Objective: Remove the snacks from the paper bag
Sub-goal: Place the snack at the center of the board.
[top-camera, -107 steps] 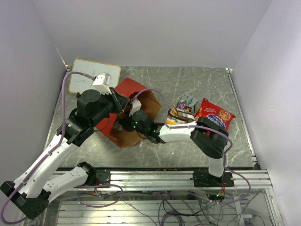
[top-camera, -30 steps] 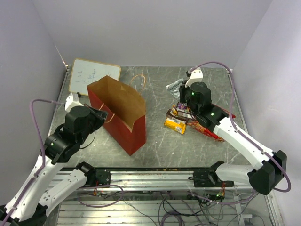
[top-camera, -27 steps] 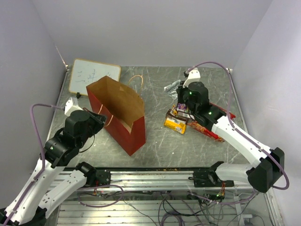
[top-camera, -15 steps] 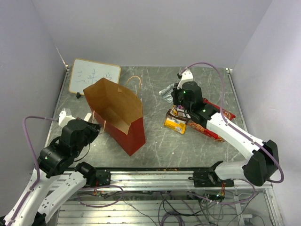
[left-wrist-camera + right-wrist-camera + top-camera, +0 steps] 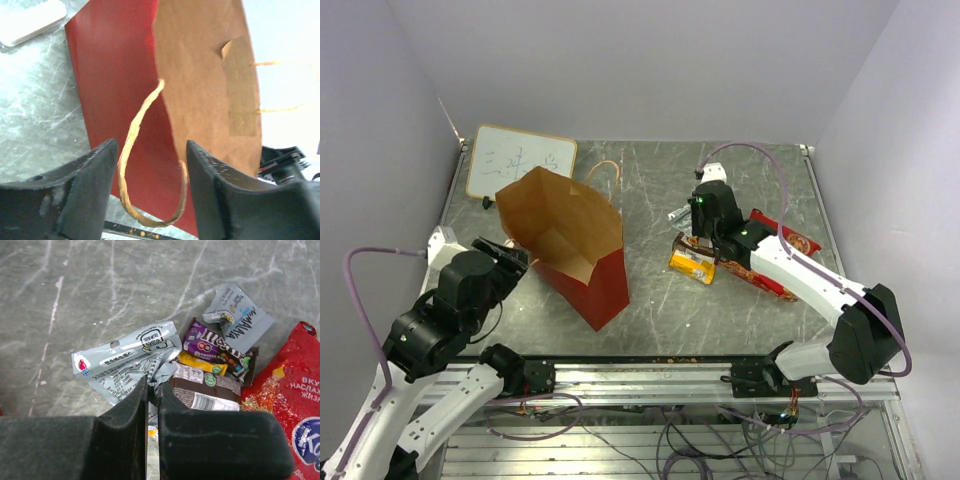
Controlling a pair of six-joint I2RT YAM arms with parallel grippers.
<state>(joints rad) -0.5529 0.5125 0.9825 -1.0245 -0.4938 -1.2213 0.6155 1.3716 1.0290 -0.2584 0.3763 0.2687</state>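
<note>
The red paper bag stands upright left of centre, its brown inside facing up. Just off its left side my left gripper is open; the tan handle loop hangs free between the fingers, touching neither. My right gripper is shut on a grey-white wrapper, pinching its crumpled edge just above the snack pile. That pile holds an orange-yellow packet, a purple-brown bar, a brown packet, a small grey wrapper and the large red crinkly bag.
A white board with a tan frame lies at the back left, behind the bag. The bag's second handle sticks out toward the back. Walls close in the table on the left, back and right.
My left gripper has opened, letting go of the bag's handle, and drawn back toward the near left. My right gripper has carried the grey-white wrapper to the right, over the pile.
</note>
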